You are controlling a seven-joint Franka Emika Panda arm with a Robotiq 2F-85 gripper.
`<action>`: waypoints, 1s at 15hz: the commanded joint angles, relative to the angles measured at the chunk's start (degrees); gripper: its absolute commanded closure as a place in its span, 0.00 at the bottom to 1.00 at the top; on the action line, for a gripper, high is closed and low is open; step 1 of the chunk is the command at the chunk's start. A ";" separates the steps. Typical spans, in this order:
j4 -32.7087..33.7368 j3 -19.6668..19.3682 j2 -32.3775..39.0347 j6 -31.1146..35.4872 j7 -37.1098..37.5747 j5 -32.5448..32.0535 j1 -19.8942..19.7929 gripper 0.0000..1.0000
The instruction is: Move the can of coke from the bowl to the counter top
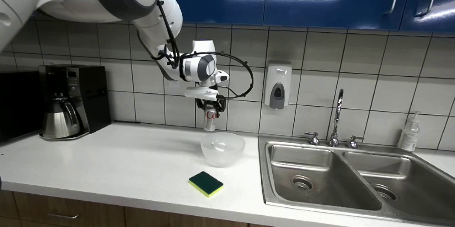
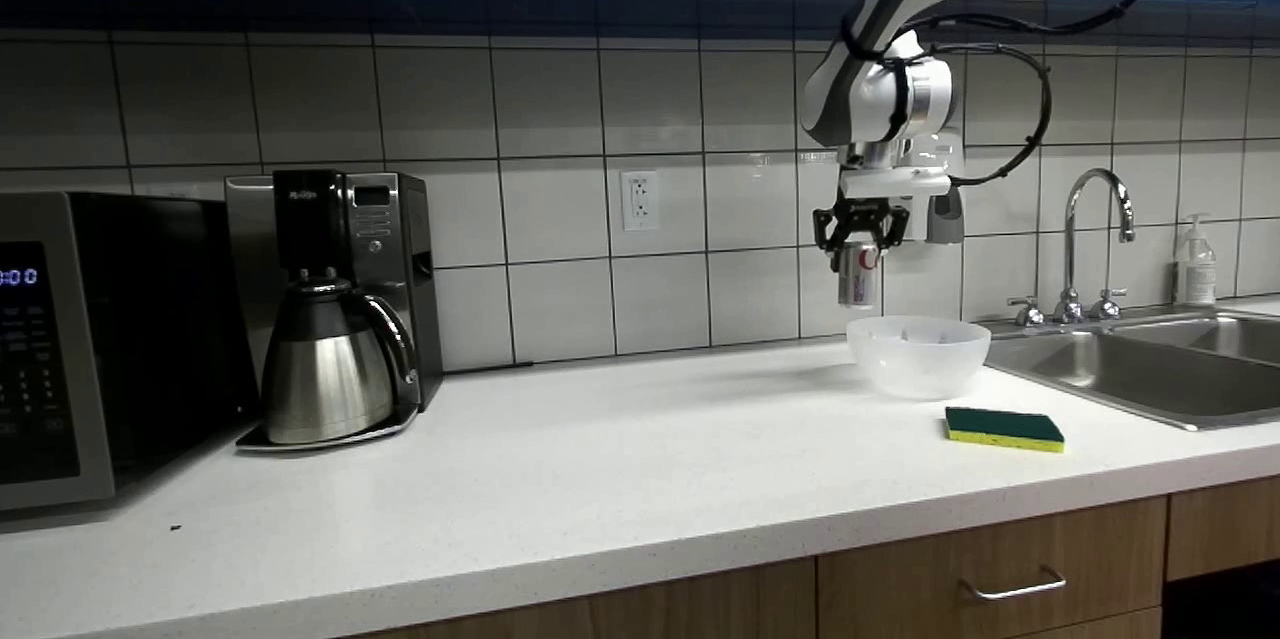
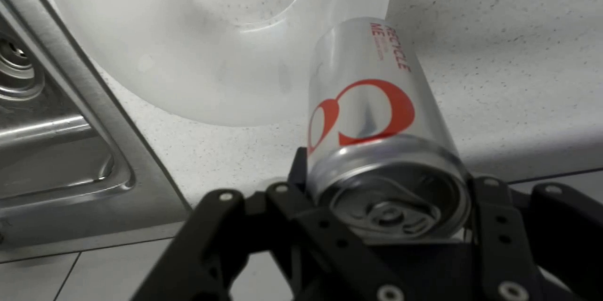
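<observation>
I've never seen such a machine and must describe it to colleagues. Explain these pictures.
The machine is a white jointed robot arm. Its black two-fingered gripper is closed around a silvery cylindrical drink can with red lettering, holding it in the air outside a round, whitish translucent bowl. Two pictures are taken from outside the robot; the third is from its wrist, looking past the black fingers at the can's top. On the flat white counter top are that bowl, a rectangular green-and-yellow sponge and a boxy black coffee maker.
</observation>
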 commanded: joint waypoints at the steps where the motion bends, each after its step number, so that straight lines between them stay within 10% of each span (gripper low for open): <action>1: -5.34 1.91 -4.24 0.98 -3.90 2.75 -0.21 0.63; 15: -17.77 5.54 -10.34 4.01 -9.43 4.13 3.43 0.63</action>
